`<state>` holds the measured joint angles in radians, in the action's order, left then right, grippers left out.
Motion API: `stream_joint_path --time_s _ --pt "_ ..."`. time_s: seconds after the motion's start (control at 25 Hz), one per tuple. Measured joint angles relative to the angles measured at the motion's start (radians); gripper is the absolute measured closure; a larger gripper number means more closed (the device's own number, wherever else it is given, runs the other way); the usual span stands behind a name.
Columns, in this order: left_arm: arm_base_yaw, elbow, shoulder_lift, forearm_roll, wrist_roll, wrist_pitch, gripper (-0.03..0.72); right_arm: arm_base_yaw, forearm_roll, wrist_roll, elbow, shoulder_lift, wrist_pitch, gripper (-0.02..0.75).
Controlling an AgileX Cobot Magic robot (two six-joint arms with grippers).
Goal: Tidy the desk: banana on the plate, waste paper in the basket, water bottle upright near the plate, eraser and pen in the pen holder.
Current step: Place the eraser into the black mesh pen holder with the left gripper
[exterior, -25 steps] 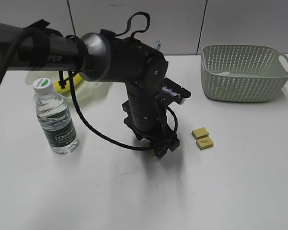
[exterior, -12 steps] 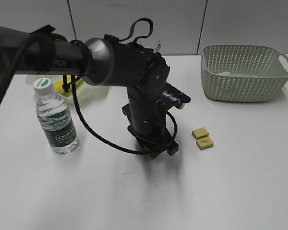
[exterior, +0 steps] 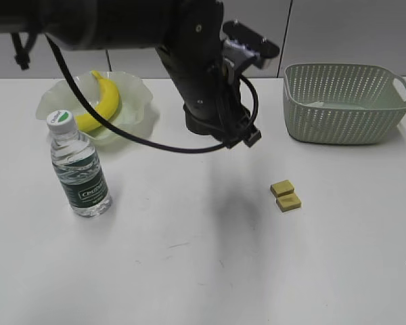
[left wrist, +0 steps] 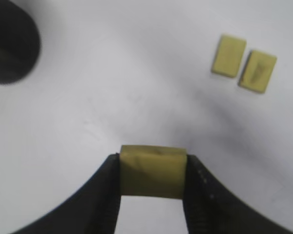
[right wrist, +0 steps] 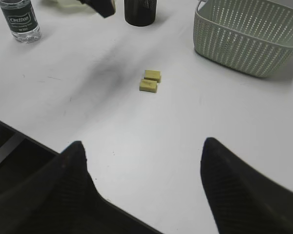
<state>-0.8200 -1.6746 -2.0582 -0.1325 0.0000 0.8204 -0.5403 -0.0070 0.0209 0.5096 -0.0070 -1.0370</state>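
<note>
My left gripper (left wrist: 153, 161) is shut on a yellow eraser (left wrist: 153, 170) and holds it well above the desk (exterior: 189, 257); in the exterior view it (exterior: 247, 137) hangs left of the basket (exterior: 345, 101). Two more erasers (exterior: 285, 195) lie side by side on the desk and also show in the left wrist view (left wrist: 243, 63). The black pen holder (right wrist: 140, 10) stands at the back, blurred at the upper left of the left wrist view (left wrist: 10, 44). The banana (exterior: 105, 101) lies in the plate (exterior: 139, 91). The water bottle (exterior: 78, 166) stands upright in front of the plate. My right gripper (right wrist: 142, 145) is open and empty. Pen is not visible; the waste paper is in the basket.
The left arm (exterior: 196, 61) reaches across the back middle of the desk and hides the pen holder in the exterior view. The right gripper hovers over the desk's near edge (right wrist: 39, 141), with the two erasers (right wrist: 150, 81) ahead of it.
My left arm has risen from the desk and moved back with the eraser in its jaws. The plate and banana are now uncovered. The two loose erasers have not moved.
</note>
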Motion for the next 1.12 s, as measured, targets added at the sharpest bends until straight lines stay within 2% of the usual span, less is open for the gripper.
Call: stream_joint_path --time_s 0.2,0.48,0.6,0.8,1.12 --pt "0.042 0.0 0.055 -0.102 -0.016 -0.175 0.401 0.0 0.0 0.0 0.0 0.0 0.0 0.166" --pt "0.144 0.0 0.056 -0.107 -0.047 -0.435 0.401 0.0 0.0 0.0 0.0 0.0 0.0 0.166" --pt "0.194 0.0 0.044 -0.089 -0.054 -0.578 0.401 0.0 0.0 0.0 0.0 0.0 0.0 0.166" --pt "0.245 0.0 -0.007 0.025 -0.054 -0.759 0.401 0.0 0.0 0.0 0.0 0.0 0.0 0.166" --pt "0.248 0.001 -0.118 0.06 -0.054 -0.794 0.401 0.0 0.0 0.0 0.0 0.0 0.0 0.166"
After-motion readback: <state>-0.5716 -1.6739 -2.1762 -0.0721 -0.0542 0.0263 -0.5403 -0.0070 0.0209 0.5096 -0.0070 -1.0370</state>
